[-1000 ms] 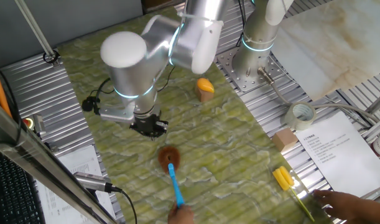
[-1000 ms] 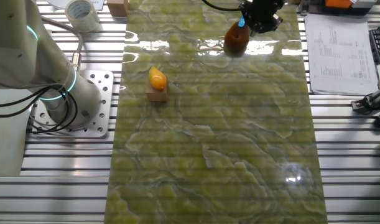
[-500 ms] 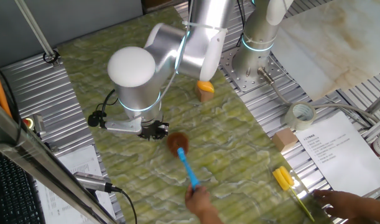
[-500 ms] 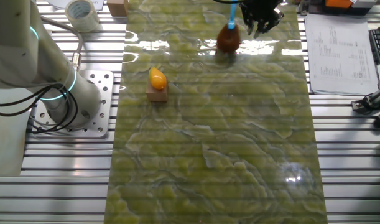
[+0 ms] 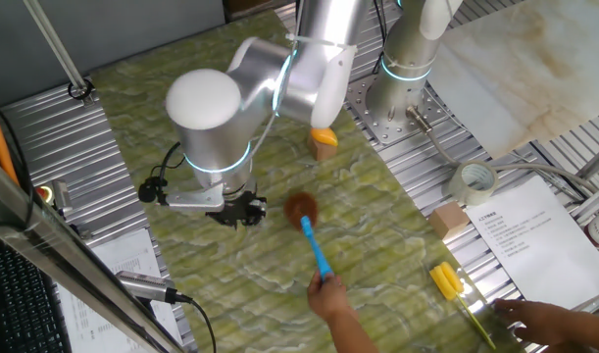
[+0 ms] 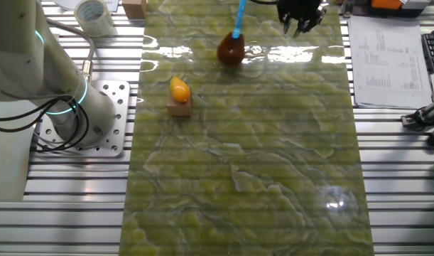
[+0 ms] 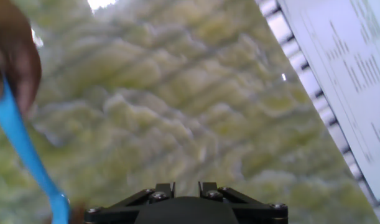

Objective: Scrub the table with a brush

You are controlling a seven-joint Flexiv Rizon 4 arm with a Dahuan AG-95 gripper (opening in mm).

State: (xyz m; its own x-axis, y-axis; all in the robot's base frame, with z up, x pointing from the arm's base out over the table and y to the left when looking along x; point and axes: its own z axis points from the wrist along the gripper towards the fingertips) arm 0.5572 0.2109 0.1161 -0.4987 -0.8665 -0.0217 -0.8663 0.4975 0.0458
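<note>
The table (image 5: 377, 226) has a green-yellow marbled top. The brush stands bristles-down on it, with its reddish-brown tuft (image 5: 301, 206) on the surface and its light-blue handle (image 5: 319, 253) held by a person's hand (image 5: 330, 296). My gripper (image 5: 242, 208) hangs well above the table, left of the tuft, open and empty, not touching the brush. In the other fixed view the brush (image 6: 231, 50) is left of the gripper (image 6: 300, 16). The hand view shows the blue handle (image 7: 22, 146) at the left and the gripper (image 7: 186, 186) over bare table (image 7: 196, 106).
A yellow object on a wooden block (image 5: 324, 139) stands near the arm's base (image 5: 397, 98). A tape roll (image 5: 474, 181), a printed sheet (image 5: 520, 230) and a yellow tool (image 5: 446, 279) lie at the right, where another hand (image 5: 544, 319) rests. Ribbed grey panels (image 6: 408, 185) flank the table.
The person's hand has slid the brush to the right across the table, away from my gripper. My gripper shifted slightly and stays empty.
</note>
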